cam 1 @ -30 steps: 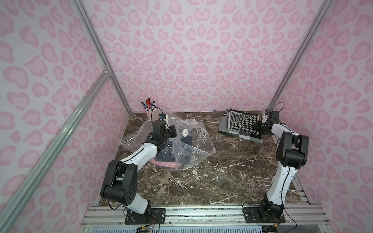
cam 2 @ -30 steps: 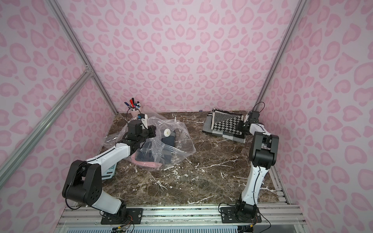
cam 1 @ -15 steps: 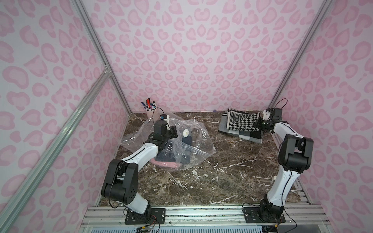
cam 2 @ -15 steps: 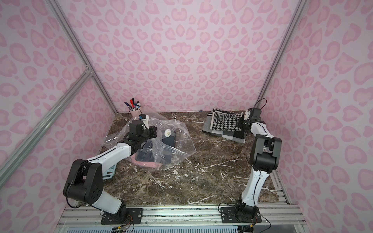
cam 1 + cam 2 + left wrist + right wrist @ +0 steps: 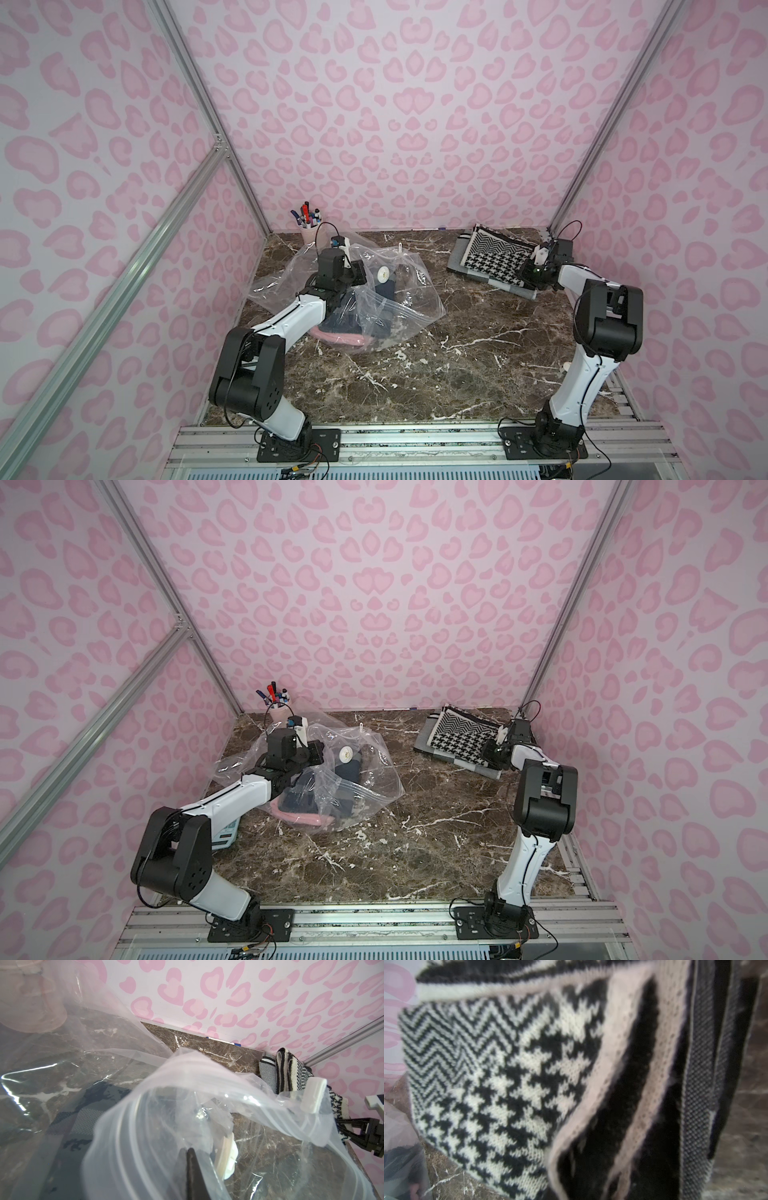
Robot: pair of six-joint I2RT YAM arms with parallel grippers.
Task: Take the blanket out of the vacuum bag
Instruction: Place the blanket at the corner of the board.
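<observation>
From where I stand the blanket [image 5: 494, 257], a folded black-and-white houndstooth knit, already lies clear of the vacuum bag [image 5: 399, 307]. It is well apart from the bag on the right arm's side, flat on the marble table [image 5: 457, 365] beside the back wall. The bag sits crumpled and puffed, its round valve cap [image 5: 382, 273] on top and its white slider clip [image 5: 312, 1095] at the open zip edge. Dark cloth [image 5: 345, 324] and something pink [image 5: 340, 338] are inside it yet. The left gripper [image 5: 360, 276] is at the bag's upper film. Its fingers [image 5: 192, 1169] are pressed together, and since the plastic tents up around them I judge they are pinching the film itself. The right gripper [image 5: 524, 274] is at the blanket's edge farthest from the bag. Its wrist camera sees only blurred knit, but its fingers are nearly closed. That is my worry. If they have a loop of the knit when the arm backs off, the loose fold would drag open or the blanket would slide. On the bag's side, a hard pull on slippery film could tip the remaining cloth out. It could also swing the bag into the pen cup [image 5: 309, 232] just behind it.
</observation>
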